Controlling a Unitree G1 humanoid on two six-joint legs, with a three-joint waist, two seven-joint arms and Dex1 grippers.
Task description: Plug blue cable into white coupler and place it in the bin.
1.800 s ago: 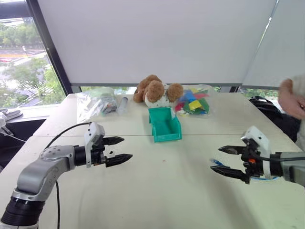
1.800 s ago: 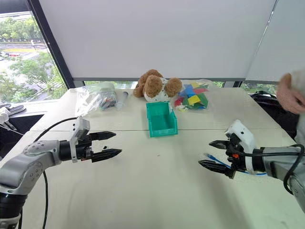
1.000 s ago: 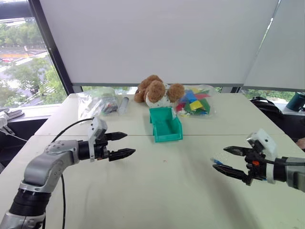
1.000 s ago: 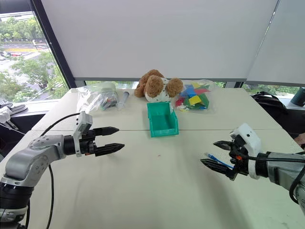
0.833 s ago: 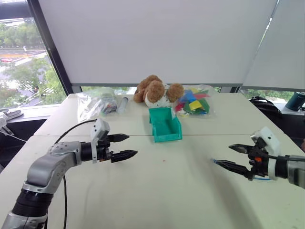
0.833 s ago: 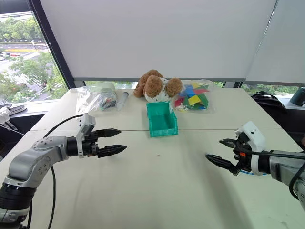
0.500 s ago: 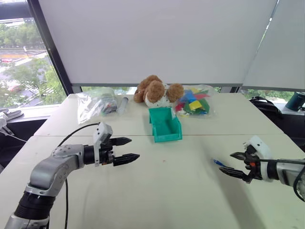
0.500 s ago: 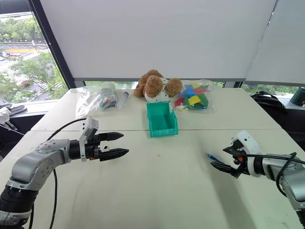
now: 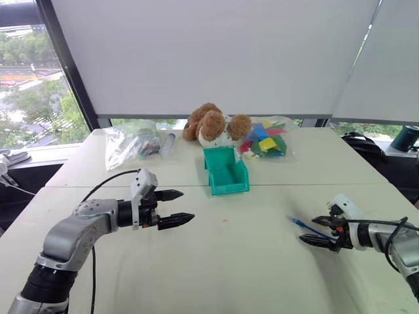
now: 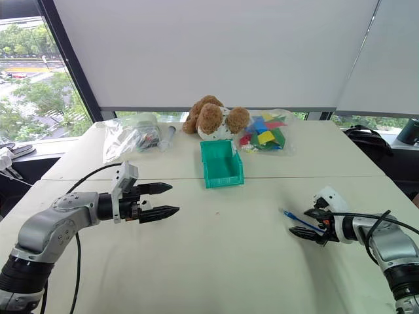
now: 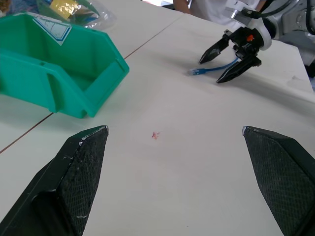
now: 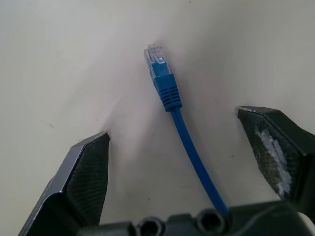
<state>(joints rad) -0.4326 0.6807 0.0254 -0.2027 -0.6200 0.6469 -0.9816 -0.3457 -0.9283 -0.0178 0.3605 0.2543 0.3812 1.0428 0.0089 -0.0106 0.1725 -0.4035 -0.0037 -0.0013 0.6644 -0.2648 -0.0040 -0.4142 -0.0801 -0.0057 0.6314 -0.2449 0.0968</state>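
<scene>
Right wrist view: right gripper [image 12: 172, 162] spread wide, straddling the blue cable [image 12: 183, 135] on the table [image 12: 59, 59].
Its two black fingers [image 12: 86, 172] stand either side of the cord with clear table between each and it, no contact that I can see. The cable is a thin bright blue cord ending in a ribbed blue boot and a small clear plug, lying flat and pointing away from the gripper. Over on the left, the left gripper [image 9: 172, 208] hangs above the table, jaws wide and empty, aimed toward the middle. The teal bin [image 9: 226, 171] sits at centre, well apart from both grippers, in front of a brown teddy bear [image 9: 213, 124], open side up. There's a white label on its back wall in the left wrist view, too small to read.
</scene>
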